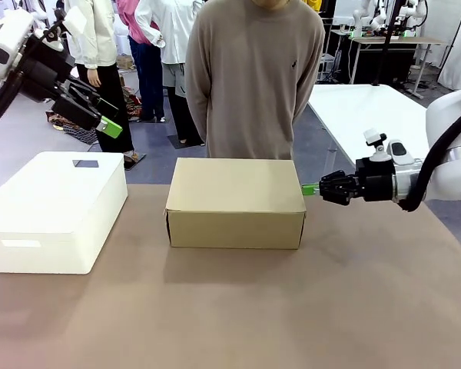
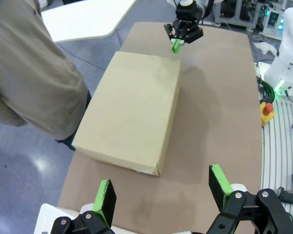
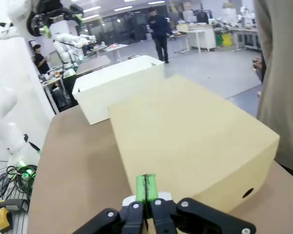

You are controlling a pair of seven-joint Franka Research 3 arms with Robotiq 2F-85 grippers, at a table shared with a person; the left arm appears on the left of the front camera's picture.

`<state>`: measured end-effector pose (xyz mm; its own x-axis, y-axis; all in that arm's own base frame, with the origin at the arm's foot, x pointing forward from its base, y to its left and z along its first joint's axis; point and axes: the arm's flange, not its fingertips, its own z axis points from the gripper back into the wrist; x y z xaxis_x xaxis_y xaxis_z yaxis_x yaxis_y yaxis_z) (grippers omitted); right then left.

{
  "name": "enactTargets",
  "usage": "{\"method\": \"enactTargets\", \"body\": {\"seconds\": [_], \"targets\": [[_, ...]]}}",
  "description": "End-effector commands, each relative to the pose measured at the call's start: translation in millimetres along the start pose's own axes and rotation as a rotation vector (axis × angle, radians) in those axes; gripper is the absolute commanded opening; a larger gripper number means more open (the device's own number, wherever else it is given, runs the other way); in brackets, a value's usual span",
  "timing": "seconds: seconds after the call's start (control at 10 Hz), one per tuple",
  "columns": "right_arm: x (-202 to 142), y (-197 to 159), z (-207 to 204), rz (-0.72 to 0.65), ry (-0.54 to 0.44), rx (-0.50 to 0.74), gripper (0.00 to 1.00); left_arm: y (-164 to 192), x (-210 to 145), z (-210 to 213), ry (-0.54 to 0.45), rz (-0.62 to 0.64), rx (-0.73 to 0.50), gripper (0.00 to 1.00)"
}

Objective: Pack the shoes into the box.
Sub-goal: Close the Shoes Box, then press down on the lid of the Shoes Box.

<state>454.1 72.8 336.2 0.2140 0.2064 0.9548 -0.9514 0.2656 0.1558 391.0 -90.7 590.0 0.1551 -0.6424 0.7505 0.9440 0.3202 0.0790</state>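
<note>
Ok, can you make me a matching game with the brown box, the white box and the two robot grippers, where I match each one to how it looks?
Things:
1. brown box
2. white box
3. left gripper
4. right gripper

States:
A. fingers pressed together, tip at the brown box's end
B. fingers wide apart, raised above the table
C. lid closed, middle of the table
D. standing at the robot's left end of the table

Pairs: 1-C, 2-D, 3-B, 4-A

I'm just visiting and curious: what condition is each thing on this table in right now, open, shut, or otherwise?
Plain brown cardboard box: lid closed, flat on table.
Large white rectangular box: open.
Left gripper: open, empty, raised.
Right gripper: shut, empty, fingertips at the cardboard box's end.
</note>
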Motion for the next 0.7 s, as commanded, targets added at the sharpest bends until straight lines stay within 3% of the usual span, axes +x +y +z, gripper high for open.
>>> {"method": "enactTargets", "body": {"seconds": [0.0, 0.6], "targets": [[-7.8, 8.7, -10.8, 0.045, 0.032, -0.110, 0.00, 0.6, 0.0, -0.8, -0.024, -0.014, -0.005, 1.00], [5.7, 0.4, -1.6, -0.003, 0.023, -0.030, 0.00, 0.6, 0.0, -0.8, -0.024, -0.014, -0.005, 1.00]]}}
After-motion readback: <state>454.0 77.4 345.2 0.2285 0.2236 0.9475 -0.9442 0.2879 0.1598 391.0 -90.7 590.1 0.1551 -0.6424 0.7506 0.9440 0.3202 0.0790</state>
